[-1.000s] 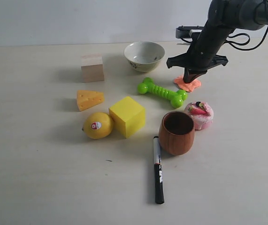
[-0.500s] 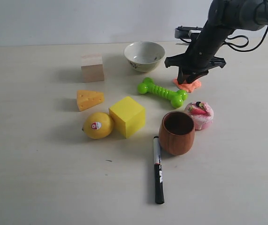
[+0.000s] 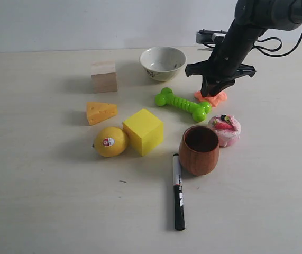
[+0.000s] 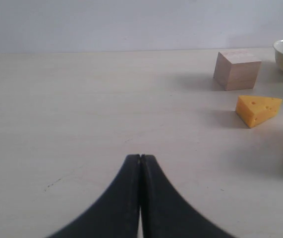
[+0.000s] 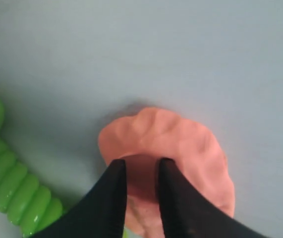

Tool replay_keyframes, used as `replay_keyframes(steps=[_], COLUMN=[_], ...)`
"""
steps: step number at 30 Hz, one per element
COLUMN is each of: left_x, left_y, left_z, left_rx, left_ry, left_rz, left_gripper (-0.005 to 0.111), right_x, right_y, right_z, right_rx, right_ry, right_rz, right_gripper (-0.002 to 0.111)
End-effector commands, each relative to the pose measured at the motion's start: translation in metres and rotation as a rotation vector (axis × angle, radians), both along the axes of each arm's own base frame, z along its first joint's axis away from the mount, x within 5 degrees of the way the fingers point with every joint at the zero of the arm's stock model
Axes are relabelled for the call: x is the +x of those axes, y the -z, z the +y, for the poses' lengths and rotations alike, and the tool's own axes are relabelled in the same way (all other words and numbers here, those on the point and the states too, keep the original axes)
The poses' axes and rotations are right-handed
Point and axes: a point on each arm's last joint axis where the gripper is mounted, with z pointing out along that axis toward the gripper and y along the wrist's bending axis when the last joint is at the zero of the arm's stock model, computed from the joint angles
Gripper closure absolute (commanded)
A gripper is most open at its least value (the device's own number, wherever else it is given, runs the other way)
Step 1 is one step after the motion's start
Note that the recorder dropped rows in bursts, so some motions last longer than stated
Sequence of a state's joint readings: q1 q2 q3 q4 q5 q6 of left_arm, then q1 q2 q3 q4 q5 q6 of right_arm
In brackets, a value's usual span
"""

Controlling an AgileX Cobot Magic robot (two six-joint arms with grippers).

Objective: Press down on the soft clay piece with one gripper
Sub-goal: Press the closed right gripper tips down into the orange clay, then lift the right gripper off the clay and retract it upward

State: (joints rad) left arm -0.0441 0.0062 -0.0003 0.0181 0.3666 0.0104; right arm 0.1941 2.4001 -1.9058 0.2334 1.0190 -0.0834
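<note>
Pale surface (image 3: pixel 45 201) carries all the props. The right arm (image 3: pixel 246 32) comes in from the far right side and angles down steeply, so the right tool (image 3: pixel 213 93) sits on the clay. Bowl (image 3: pixel 163 62) is beyond it to the left, and the wooden cup (image 3: pixel 199 150) and pink cupcake toy (image 3: pixel 225 129) are nearer the camera, all apart from the work spot. Green bone toy (image 3: pixel 182 105) lies just beside the clay; wrist view puts its ribbed end (image 5: pixel 12 193) close to the fingers. Left tool (image 4: pixel 140 158) is clenched tight with nothing in it, parked over bare surface, idle.

Right tool (image 5: pixel 140 166): fingers a narrow gap apart, gripping nothing, tips planted on the soft clay piece (image 5: pixel 181 139). Soft clay piece (image 3: pixel 220 97) lies flat on the surface right of the bone, partly hidden under the tool in the exterior view.

Step, as I read it: the press itself, tips at or in contact. Cannot tell how deep. Next move likely calls for straight downward push, no sideways drag toward the bone, then a clean vertical lift; clay may stick to the fingers.
</note>
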Motion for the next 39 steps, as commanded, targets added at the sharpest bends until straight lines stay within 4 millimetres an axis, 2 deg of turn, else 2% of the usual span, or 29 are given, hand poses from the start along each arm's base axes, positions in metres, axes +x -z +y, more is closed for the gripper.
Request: replay_keyframes(steps=[1, 5, 12, 23, 26, 31, 35, 39], left_x=[0.0, 0.0, 0.0, 0.0, 0.0, 0.0, 0.0, 0.0], left_y=[-0.001, -0.001, -0.001, -0.001, -0.001, -0.001, -0.001, -0.001], left_z=[0.0, 0.0, 0.0, 0.0, 0.0, 0.0, 0.0, 0.0], left_rx=[-0.004, -0.004, -0.004, -0.004, -0.004, -0.004, -0.004, -0.004], left_ry=[0.004, 0.004, 0.004, 0.004, 0.004, 0.004, 0.004, 0.004], left_rz=[-0.013, -0.013, -0.013, -0.013, -0.013, -0.013, -0.013, -0.013], left_gripper=[0.107, 0.107, 0.107, 0.107, 0.107, 0.107, 0.107, 0.107], right_x=[0.003, 0.006, 0.012, 0.013, 0.011, 0.009, -0.003, -0.038], right_y=[-0.017, -0.02, -0.022, -0.022, -0.027, -0.056, -0.095, -0.137], right_z=[0.002, 0.002, 0.002, 0.002, 0.001, 0.001, 0.001, -0.008], right_rx=[0.009, 0.013, 0.015, 0.008, 0.007, 0.017, 0.077, 0.131], right_ry=[0.0, 0.007, 0.006, 0.004, -0.008, -0.032, -0.008, 0.07], right_rz=[-0.078, -0.114, -0.182, -0.193, -0.193, -0.257, -0.421, -0.619], right_gripper=[0.087, 0.088, 0.108, 0.108, 0.108, 0.108, 0.108, 0.108])
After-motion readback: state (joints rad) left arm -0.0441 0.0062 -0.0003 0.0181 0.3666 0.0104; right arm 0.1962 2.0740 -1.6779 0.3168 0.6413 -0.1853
